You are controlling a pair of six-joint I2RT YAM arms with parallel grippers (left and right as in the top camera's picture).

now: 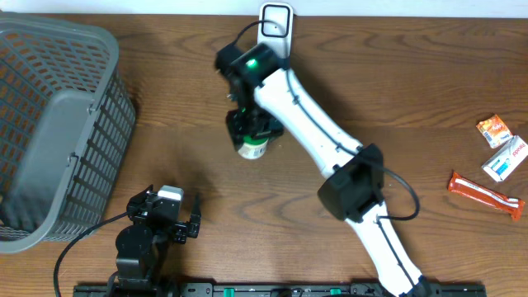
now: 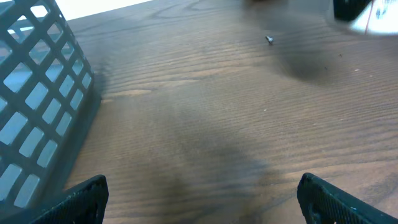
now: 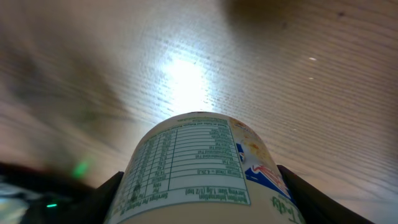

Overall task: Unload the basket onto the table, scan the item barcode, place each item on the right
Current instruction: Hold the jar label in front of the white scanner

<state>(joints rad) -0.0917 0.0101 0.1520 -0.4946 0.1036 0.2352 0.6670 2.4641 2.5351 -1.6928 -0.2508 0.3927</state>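
Two arms work at a wooden counter point(image 1: 396, 74), and only one is engaged. The right fingers point(image 3: 305, 199) are closed on the sides of a white and green tub point(image 3: 199, 168). The tub is over the far half of the counter, near a white device point(image 1: 275, 21) at the far edge, presumably the scanner. The left fingers point(image 2: 84, 199) stand wide apart and hold nothing, parked near the front edge beside the grey basket point(image 1: 49, 124). The step in hand, as judged, is presenting the tub to the scanner. To do it well, the grip should be firm on the curved wall. The tub should be turned about its axis until the barcode, not the nutrition panel, faces the device. A slow, square approach would limit glare and slipping. Only the right wrist view shows the printed nutrition table and both fingers against the tub, and no barcode is visible there. Only the overhead view shows the device and the snack packets point(image 1: 505, 157), well apart on the right. The left wrist view adds little beyond bare wood and the basket's wall. The tub is clear of the counter.
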